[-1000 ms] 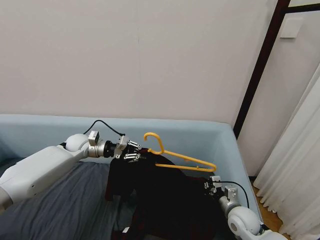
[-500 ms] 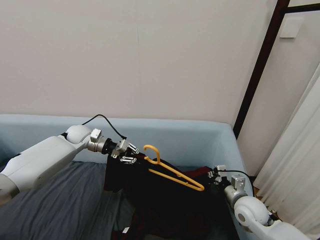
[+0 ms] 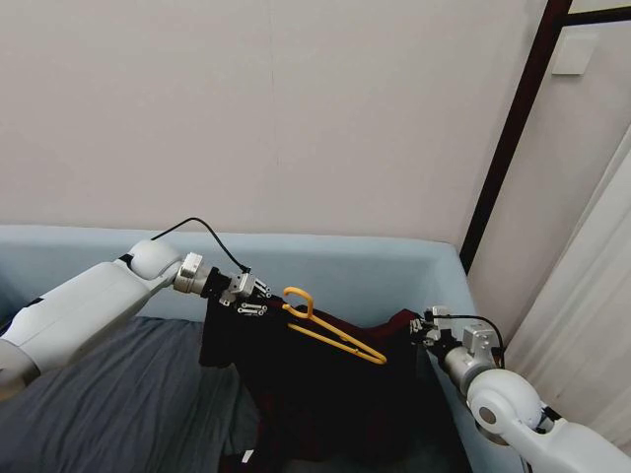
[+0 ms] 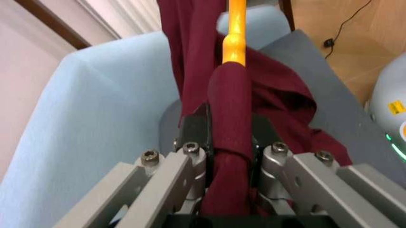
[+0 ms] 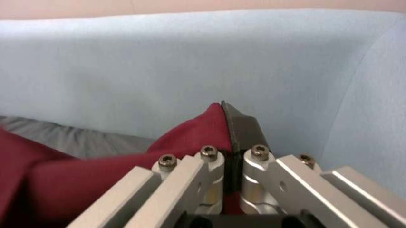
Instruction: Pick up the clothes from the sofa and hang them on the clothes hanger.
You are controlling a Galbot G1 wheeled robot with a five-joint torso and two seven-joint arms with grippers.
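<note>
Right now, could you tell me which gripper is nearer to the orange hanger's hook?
Left. The left gripper is clamped on the maroon garment right beside the hook; the right gripper grips the garment's far edge, beyond the hanger's other end.

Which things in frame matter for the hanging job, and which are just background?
Job: dark red garment, yellow hanger, sofa, left claw and right claw, both clamped on the garment.
Background: wall, white curtain, dark door frame.

Home living room: pale blue sofa [image 3: 375, 271], white curtain [image 3: 582, 370], plain wall [image 3: 246, 99].
</note>
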